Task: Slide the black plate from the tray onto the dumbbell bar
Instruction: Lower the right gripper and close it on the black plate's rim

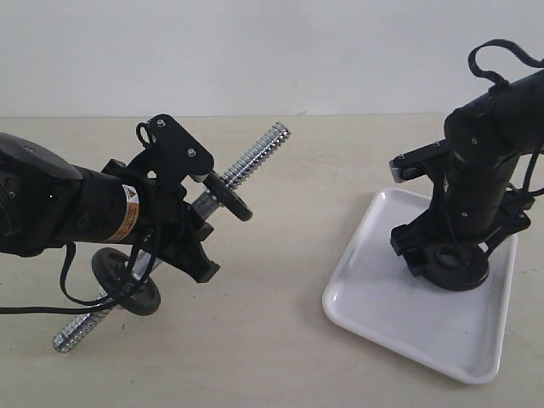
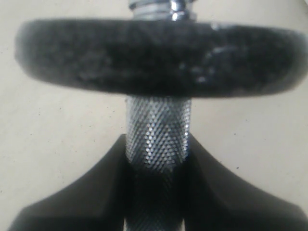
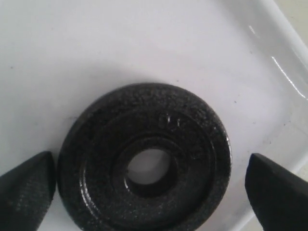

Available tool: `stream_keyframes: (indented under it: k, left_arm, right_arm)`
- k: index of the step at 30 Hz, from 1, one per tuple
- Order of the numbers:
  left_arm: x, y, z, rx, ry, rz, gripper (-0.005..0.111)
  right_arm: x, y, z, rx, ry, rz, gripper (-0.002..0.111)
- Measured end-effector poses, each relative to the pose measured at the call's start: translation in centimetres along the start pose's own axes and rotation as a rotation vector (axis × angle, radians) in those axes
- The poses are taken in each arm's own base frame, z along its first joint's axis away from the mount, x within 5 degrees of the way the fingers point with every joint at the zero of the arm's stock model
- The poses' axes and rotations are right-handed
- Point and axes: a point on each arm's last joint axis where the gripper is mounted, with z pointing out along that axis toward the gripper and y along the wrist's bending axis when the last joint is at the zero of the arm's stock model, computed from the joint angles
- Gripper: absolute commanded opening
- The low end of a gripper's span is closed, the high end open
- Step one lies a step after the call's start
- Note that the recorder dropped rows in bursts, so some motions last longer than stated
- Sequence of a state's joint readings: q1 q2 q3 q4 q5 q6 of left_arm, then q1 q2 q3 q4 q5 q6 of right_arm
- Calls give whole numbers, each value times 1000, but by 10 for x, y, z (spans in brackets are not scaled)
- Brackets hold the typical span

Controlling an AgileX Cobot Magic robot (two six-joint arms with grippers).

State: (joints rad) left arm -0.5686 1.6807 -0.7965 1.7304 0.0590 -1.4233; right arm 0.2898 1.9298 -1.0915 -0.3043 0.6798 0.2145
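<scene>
One black plate (image 3: pixel 192 144): lies flat on the tray floor, centre hole and raised hub facing up; it is not on the bar.
One tray (image 1: pixel 374 297): white and glossy, on the right of the table in the exterior view; the plate sits toward its far right side, near the rim.
Right gripper (image 3: pixel 150 166): spread wide and lowered over the plate, one finger on each side. One pad (image 3: pixel 29 187) is just beside the plate's edge and the other stands apart. Nothing is gripped.
One dumbbell bar (image 1: pixel 255 155): chrome, held at a slant, threaded at both ends and knurled in the middle.
Left gripper (image 2: pixel 157 144): closed on the bar's knurled middle, holding it.
Two other black discs: both on the bar, one on each side of the left gripper's hold. The lower disc (image 1: pixel 127 282) is near the low end and the upper disc (image 1: pixel 231 197) is toward the raised end.
One table (image 1: pixel 280 272): pale beige.
</scene>
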Motion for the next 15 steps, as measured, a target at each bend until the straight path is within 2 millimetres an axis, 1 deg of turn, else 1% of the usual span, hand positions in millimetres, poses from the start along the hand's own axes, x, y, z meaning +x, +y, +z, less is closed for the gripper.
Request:
stream_keyframes:
  k: [9,15]
  left_arm:
    - [0,0,0,0,0,0,4]
    - [0,0,0,0,0,0,4]
  right_arm:
    - [-1,2,11,0,54,4,102]
    - [-3,8,14,-70,59,30,102]
